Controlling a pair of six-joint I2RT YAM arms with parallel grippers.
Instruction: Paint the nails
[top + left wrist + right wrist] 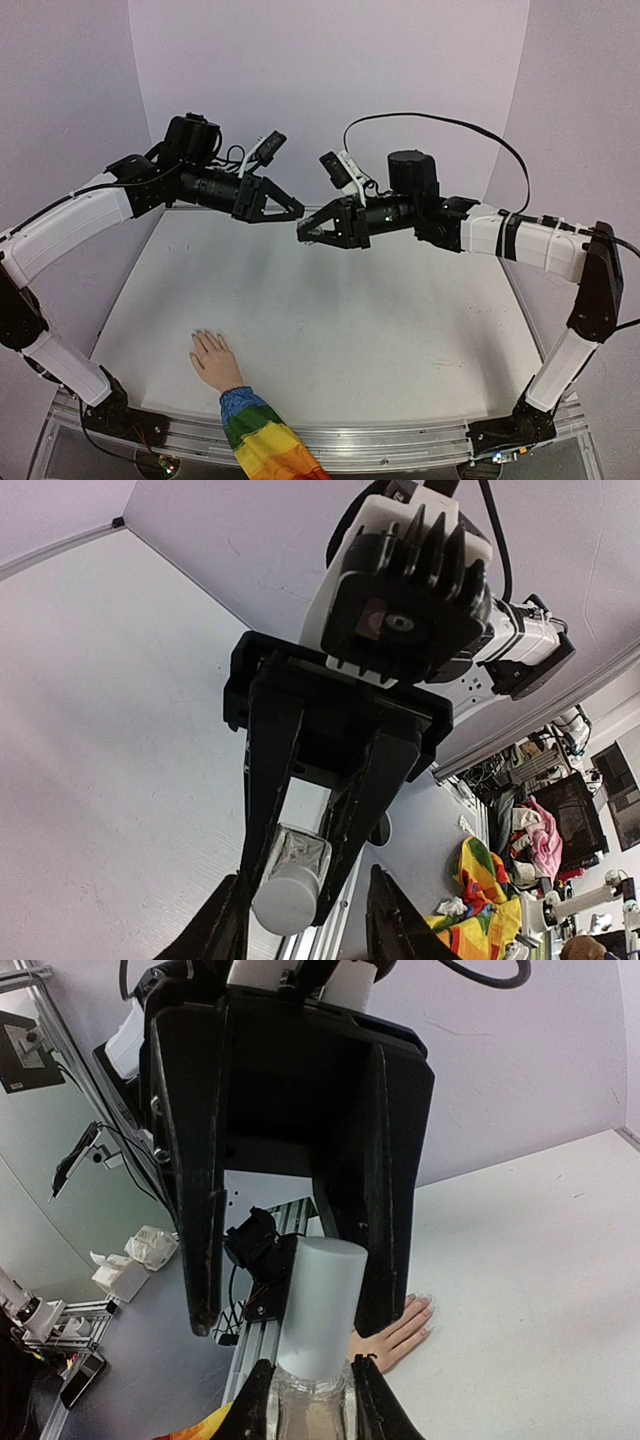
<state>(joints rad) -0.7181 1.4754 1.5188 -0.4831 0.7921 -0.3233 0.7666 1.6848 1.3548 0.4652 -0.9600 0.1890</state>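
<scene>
My right gripper (303,232) (312,1363) is shut on a small clear bottle (310,1415) with a tall white cap (320,1300), held high above the table's back middle. My left gripper (297,213) (305,872) faces it tip to tip. Its jaws stand open on either side of the cap (288,902) without closing on it. The mannequin hand (213,358) lies flat near the front left, palm down, with pale nails (205,333) at its fingertips and a rainbow sleeve (260,442). The hand (398,1332) and nails (424,1306) also show in the right wrist view.
The white table (380,320) has pale walls behind and at both sides. An aluminium rail (400,440) runs along the front edge, with both arm bases bolted to it. Clutter lies beyond the table on the right in the left wrist view.
</scene>
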